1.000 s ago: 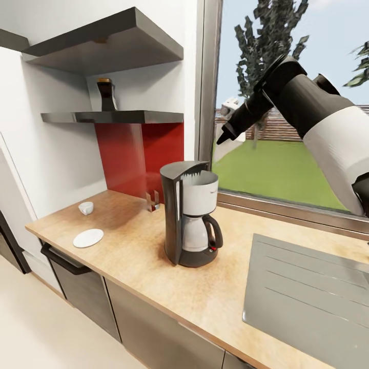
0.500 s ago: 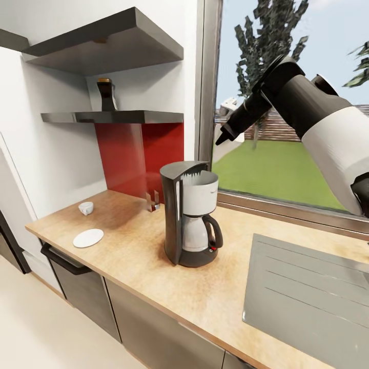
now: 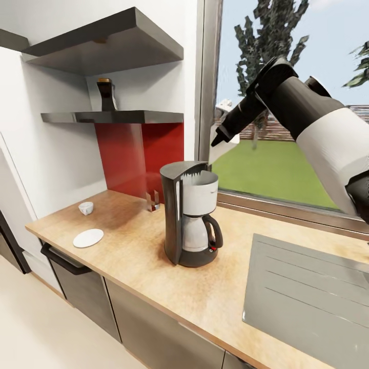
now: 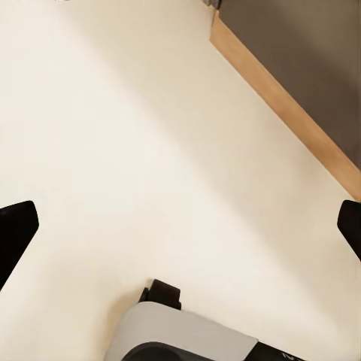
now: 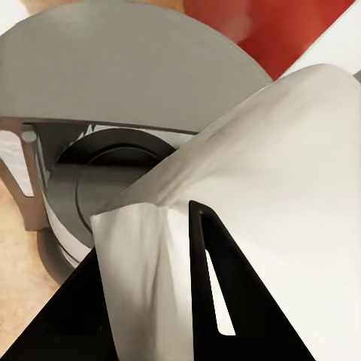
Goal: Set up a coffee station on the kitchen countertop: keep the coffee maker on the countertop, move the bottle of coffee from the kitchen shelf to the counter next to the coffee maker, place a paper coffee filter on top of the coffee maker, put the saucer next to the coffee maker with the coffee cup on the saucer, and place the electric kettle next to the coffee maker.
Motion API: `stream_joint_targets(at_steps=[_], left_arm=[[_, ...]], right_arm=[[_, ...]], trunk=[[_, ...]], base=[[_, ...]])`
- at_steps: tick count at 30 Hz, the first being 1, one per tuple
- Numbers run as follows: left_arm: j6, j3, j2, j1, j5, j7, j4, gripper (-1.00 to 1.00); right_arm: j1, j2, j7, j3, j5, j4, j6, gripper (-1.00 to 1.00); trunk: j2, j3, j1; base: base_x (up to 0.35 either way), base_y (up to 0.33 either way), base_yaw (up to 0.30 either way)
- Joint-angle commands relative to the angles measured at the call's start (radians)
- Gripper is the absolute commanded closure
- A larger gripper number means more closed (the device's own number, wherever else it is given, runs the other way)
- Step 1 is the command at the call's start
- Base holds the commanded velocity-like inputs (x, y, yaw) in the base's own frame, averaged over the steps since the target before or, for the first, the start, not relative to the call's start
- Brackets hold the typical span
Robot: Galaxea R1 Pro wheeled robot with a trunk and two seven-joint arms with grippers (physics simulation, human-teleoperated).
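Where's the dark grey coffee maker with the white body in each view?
Head view: the dark grey coffee maker with the white body stands mid-frame on the wooden countertop, before the red backsplash.
Left wrist view: not in it; pale floor.
Right wrist view: its round top seen from above, behind the white paper filter in the right gripper.
Shared landmark: the red backsplash.

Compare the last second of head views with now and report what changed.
The right gripper, shut on the paper filter, has drifted slightly left and up, closing on the space above the coffee maker. Nothing was let go. The bottle, cup and saucer stayed put.
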Motion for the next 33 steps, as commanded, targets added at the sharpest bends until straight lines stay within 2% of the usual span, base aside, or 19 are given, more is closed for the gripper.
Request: stream_joint_targets(at_steps=[1,19,21,33], left_arm=[[-0.001,0.003,-0.001,0.000,0.000,-0.001,-0.001,-1.00],[-0.001,0.004,-0.001,0.001,0.000,-0.001,-0.002,-1.00],[-0.001,0.003,-0.001,0.000,0.000,-0.002,-0.002,-1.00],[-0.001,0.003,-0.001,0.000,0.000,-0.001,-0.002,-1.00]], right_arm=[[0.000,0.000,0.008,0.002,0.007,-0.002,0.009,1.00],[0.020,0.003,0.006,0.003,0.006,0.005,0.008,1.00],[0.036,0.012,0.004,0.003,0.006,0.007,0.007,1.00],[0.074,0.020,0.003,0.003,0.006,0.007,0.003,1.00]], trunk=[[-0.001,-0.001,0.000],[-0.001,-0.001,0.000],[-0.001,-0.001,0.000],[-0.001,-0.001,0.000]], base=[[0.000,0.000,0.000],[0.000,0.000,0.000],[0.000,0.000,0.000],[0.000,0.000,0.000]])
